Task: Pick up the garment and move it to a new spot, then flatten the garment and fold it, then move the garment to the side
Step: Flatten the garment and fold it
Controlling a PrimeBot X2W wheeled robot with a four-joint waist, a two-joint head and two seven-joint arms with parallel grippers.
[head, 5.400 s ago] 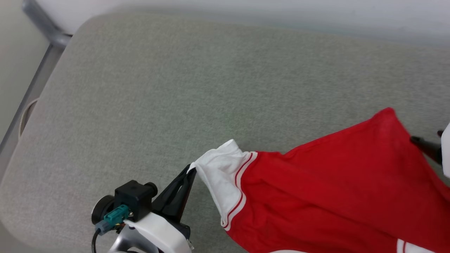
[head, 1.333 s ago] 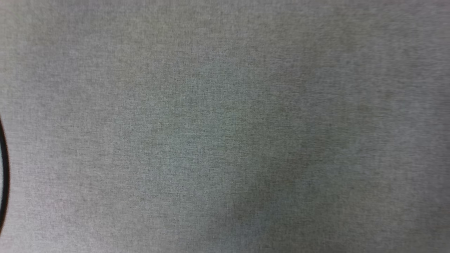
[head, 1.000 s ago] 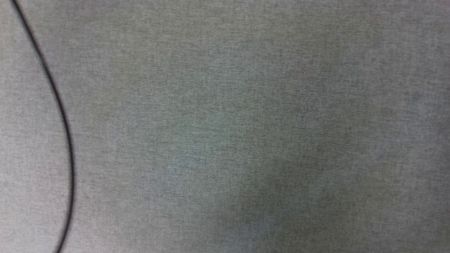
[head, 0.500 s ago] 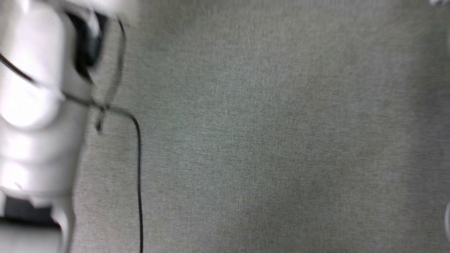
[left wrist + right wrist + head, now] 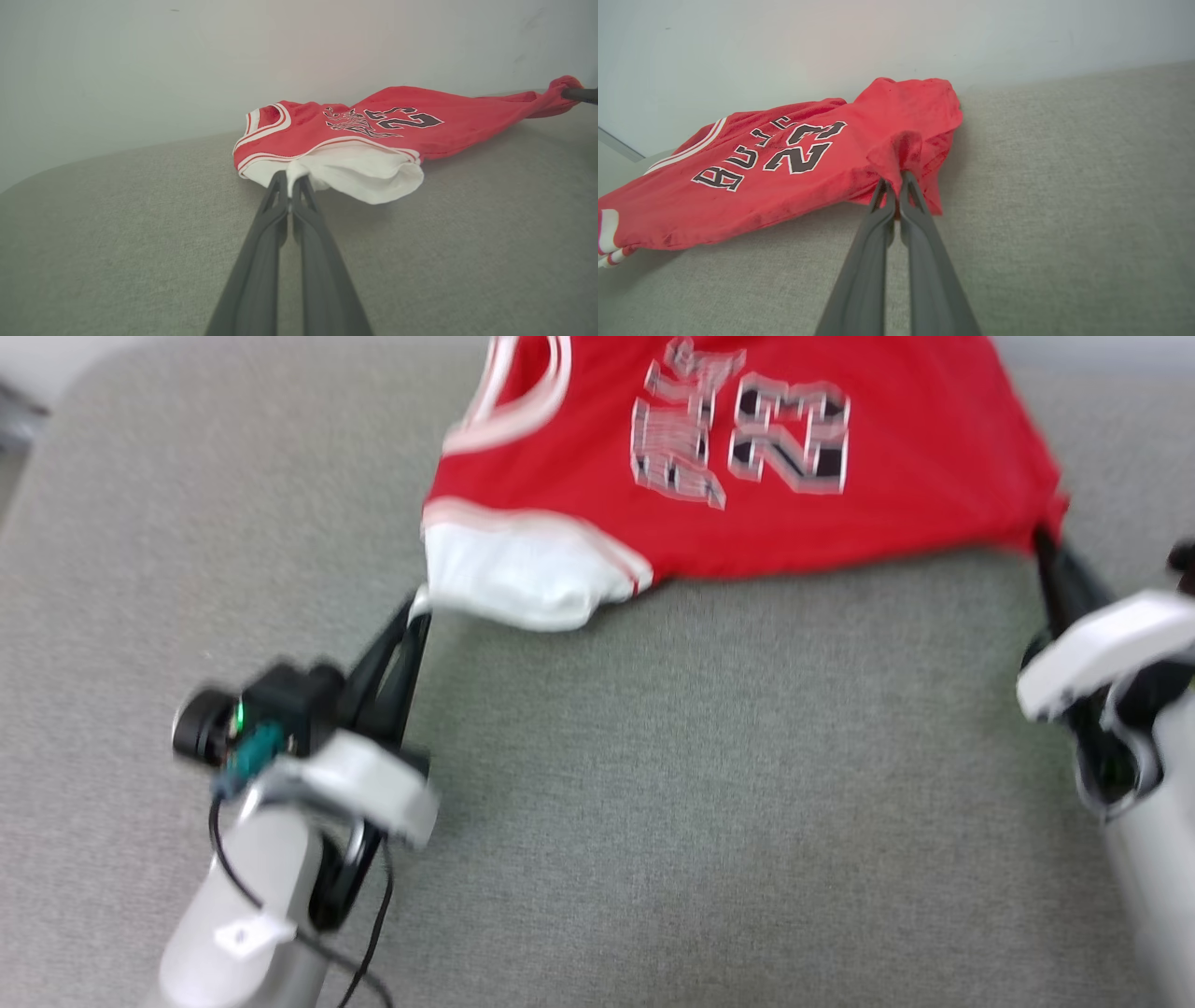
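Left tool (image 5: 290,181), right tool (image 5: 895,181): garment (image 5: 920,513) ("23")

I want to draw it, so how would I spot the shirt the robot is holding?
Find the big grey cushion by the pale wall. At its far side lies the shirt, pinched by the left gripper and the right gripper. It is bright red with a white sleeve and a black 23, unlike the plain grey around it.

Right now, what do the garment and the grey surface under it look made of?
Garment: soft knit fabric, maybe cotton or polyester, matte; it drapes and wrinkles, with lettering that looks printed or stitched on. Cushion: grey woven upholstery, matte, with a fine heathered weave.
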